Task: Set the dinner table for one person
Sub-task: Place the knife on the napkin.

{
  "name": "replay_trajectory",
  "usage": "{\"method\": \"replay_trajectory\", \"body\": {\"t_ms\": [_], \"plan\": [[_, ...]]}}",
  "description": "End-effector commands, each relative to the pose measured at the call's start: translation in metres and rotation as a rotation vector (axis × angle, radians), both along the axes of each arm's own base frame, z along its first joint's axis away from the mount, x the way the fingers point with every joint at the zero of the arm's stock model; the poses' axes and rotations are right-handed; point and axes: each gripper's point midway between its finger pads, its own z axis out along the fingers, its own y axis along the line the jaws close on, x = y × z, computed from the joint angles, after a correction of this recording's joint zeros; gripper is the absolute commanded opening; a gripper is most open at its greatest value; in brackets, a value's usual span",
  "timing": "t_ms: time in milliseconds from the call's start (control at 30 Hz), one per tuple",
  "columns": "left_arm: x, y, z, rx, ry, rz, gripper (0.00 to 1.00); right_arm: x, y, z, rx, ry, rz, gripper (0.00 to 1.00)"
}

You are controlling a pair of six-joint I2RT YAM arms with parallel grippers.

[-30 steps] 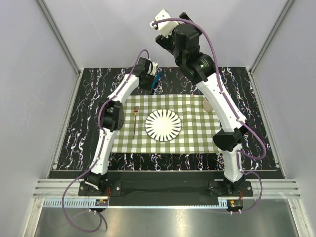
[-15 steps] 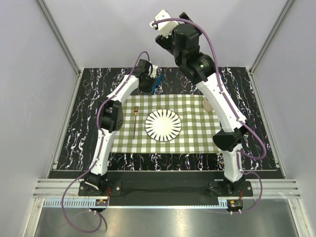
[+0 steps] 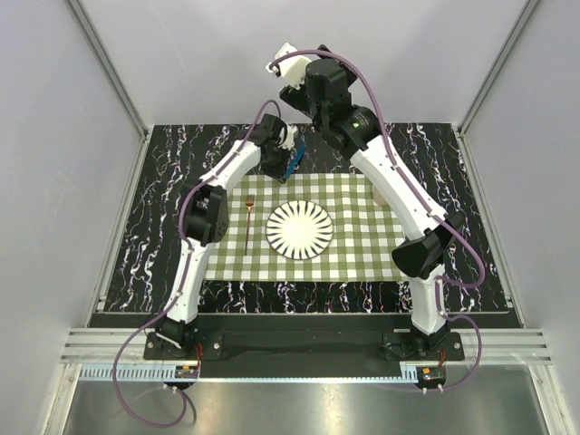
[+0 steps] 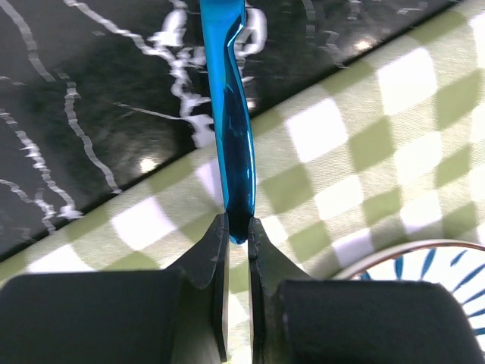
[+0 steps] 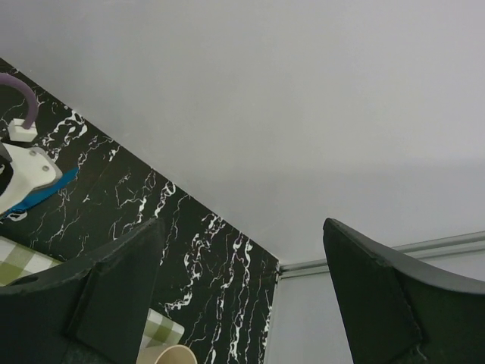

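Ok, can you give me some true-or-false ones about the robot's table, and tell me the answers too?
1. The left claw is pinching a blue utensil. True.
2. The right claw is holding the cup. False: it is wide open, up in the air, with nothing in it.
3. The fork lies on the checked cloth, on the left of the plate. True.
4. The plate is plain white. False: dark stripes fan out from its middle.
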Motion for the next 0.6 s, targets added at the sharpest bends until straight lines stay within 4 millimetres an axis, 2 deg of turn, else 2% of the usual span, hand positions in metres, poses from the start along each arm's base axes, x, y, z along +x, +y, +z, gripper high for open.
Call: {"method": "replay_trajectory", "body": {"t_ms": [0,133,267,300,367,467,500,533,567], "plan": [[-0.008,-0.028,0.055,-0.093,-0.069,-0.042,0.00,-0.017,-0.004,0.036,0.075,-0.063,0.033,0.92],[-0.013,-0.040,0.060,-0.096,-0.079,-0.060,0.00,-0.012,-0.004,0.023,0.091,-0.036,0.023,0.93],[-0.017,-0.046,0.061,-0.093,-0.080,-0.065,0.00,-0.002,-0.010,-0.004,0.087,0.018,-0.008,0.93],[-0.018,-0.045,0.061,-0.092,-0.076,-0.061,0.04,0.001,-0.013,-0.009,0.087,0.028,-0.018,0.93],[-0.022,-0.045,0.060,-0.094,-0.064,-0.058,0.06,0.002,-0.016,-0.012,0.104,0.038,-0.026,0.93],[-0.025,-0.044,0.060,-0.092,-0.057,-0.055,0.00,0.004,-0.021,-0.011,0.109,0.038,-0.039,0.93],[-0.026,-0.045,0.060,-0.095,-0.055,-0.057,0.03,0.005,-0.023,-0.010,0.111,0.035,-0.042,0.94],[-0.028,-0.045,0.059,-0.093,-0.051,-0.058,0.11,0.004,-0.023,-0.009,0.112,0.036,-0.042,0.94],[-0.028,-0.044,0.060,-0.090,-0.052,-0.056,0.26,0.005,-0.025,-0.009,0.113,0.035,-0.047,0.94]]}}
